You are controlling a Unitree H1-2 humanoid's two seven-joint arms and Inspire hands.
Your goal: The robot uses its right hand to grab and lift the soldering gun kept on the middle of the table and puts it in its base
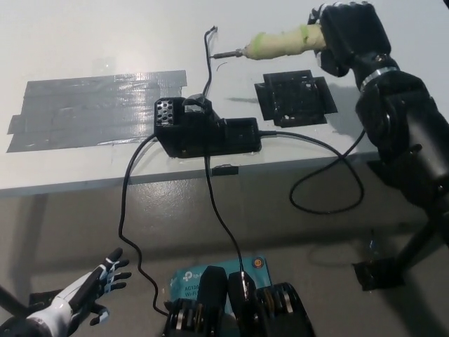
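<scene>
The black right hand was raised over the far part of the white table, and its fingers were closed around the soldering gun, gripping it at the back of the pale yellow-green handle. The gun was off the table and lay almost level in the air, with its thin metal tip pointing toward the robot's left. The tip was above the table surface, a little beyond the black base and well apart from it. The base stood near the front edge of the table, in the middle, with a small perforated block at its left end. Just under the lifted gun, a flat black mat lay on the table (nothing rested on it). A black cable ran from the base to the right, hung in a loop below the table edge and went up toward the right arm. To the left of the base, a wide patch of grey tape was stuck on the table. The white left hand rested low at the lower left, below the table, with its fingers spread apart and holding nothing.
</scene>
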